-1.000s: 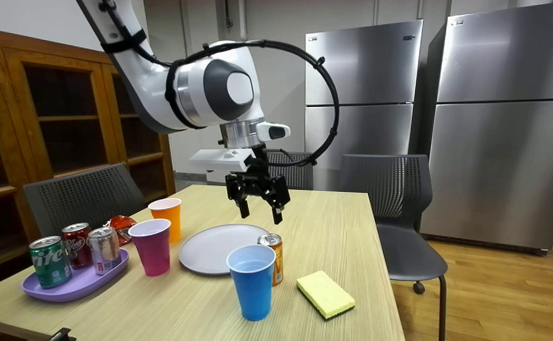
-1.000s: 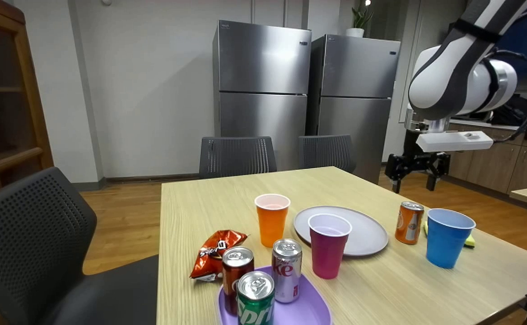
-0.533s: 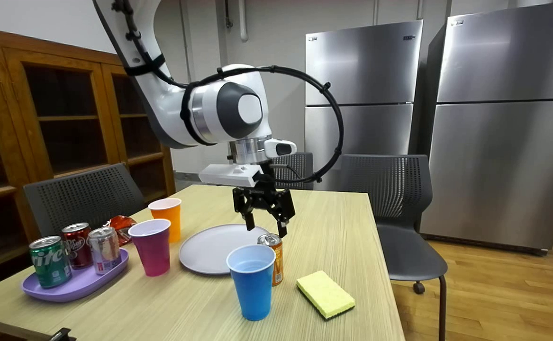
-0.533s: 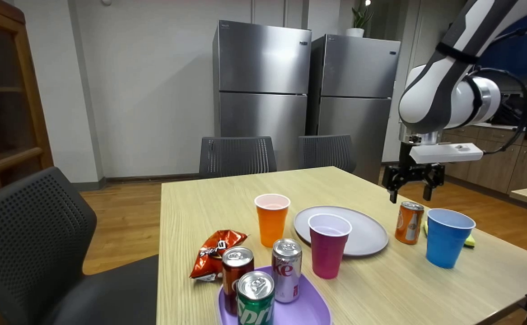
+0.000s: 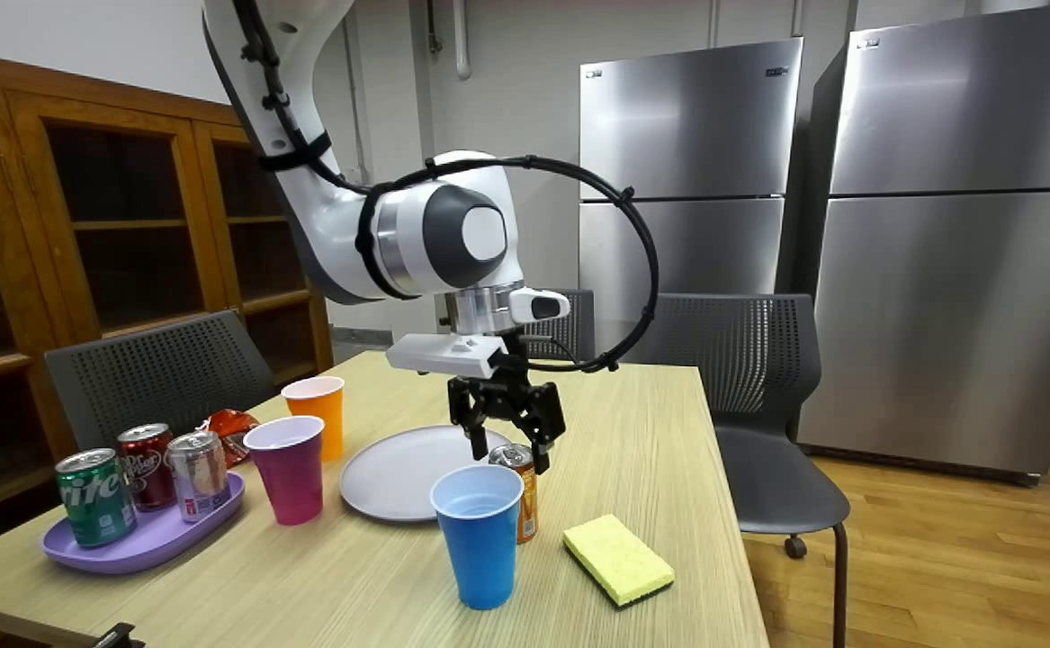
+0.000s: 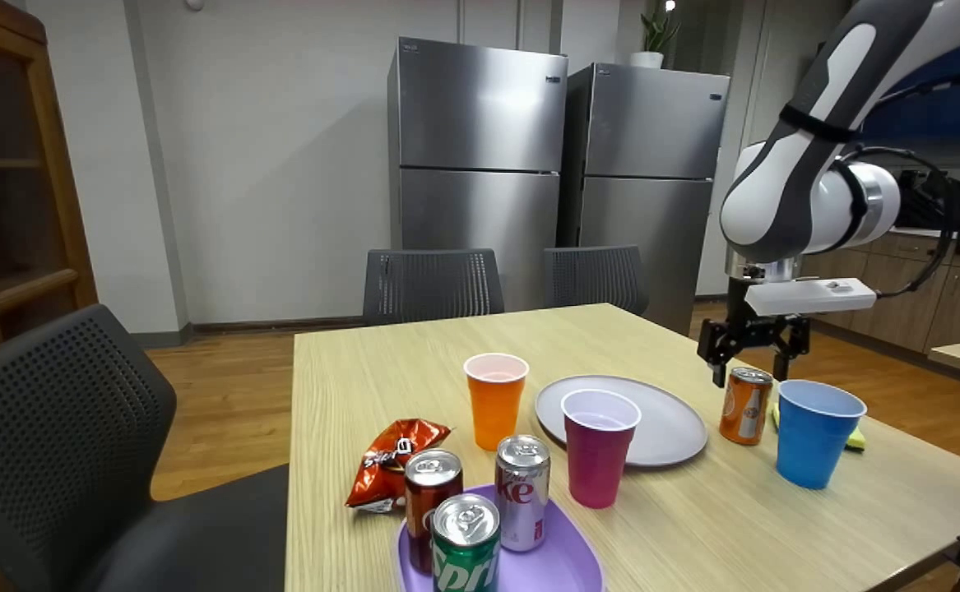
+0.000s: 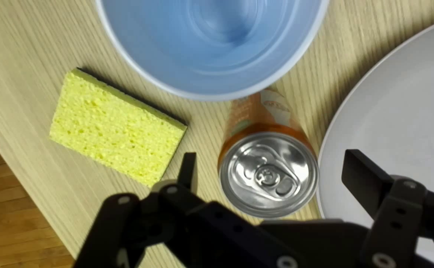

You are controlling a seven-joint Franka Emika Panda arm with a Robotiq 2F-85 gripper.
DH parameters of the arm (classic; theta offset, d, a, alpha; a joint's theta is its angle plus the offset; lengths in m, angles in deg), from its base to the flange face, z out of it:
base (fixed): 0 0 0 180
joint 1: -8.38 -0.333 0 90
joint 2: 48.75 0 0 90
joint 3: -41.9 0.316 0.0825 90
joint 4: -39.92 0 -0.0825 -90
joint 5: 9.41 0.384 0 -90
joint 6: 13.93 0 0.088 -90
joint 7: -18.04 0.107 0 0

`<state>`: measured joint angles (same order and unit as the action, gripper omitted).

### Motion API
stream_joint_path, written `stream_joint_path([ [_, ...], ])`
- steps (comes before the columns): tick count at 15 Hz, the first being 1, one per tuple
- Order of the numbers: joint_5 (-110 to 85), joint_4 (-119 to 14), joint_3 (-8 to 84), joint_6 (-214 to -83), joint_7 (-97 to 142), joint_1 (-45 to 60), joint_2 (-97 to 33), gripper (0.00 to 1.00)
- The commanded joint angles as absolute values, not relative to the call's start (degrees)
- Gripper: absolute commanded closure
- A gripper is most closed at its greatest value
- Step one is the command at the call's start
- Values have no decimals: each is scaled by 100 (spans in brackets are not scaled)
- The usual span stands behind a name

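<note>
Low in the wrist view, the wide-spread end effector (image 7: 273,172) straddles the orange soda can (image 7: 268,171); rightward drift could topple the can onto the grey plate (image 7: 406,108).

Arm (image 5: 336,229) bent, claw (image 7: 270,165) spread — pointing down

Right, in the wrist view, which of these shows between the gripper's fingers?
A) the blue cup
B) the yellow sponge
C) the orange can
C: in the wrist view the orange can shows its top between the fingers of the open gripper, with a gap on each side.
</note>
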<state>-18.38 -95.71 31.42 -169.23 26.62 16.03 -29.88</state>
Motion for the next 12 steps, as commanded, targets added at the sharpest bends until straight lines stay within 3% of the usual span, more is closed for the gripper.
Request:
stream_joint_path([
  [1, -1713, -9414, 3127, -16887, 2453, 1604, -2844, 0],
  [5, -1717, -9368, 3123, -16890, 2446, 1598, -2776, 0],
  [6, -1724, -9359, 3118, -16895, 2454, 1591, -2763, 20],
  [11, -1733, -9356, 3110, -16901, 2446, 1590, -2758, 58],
  [12, -1741, -9374, 3103, -16881, 2445, 1586, -2801, 61],
])
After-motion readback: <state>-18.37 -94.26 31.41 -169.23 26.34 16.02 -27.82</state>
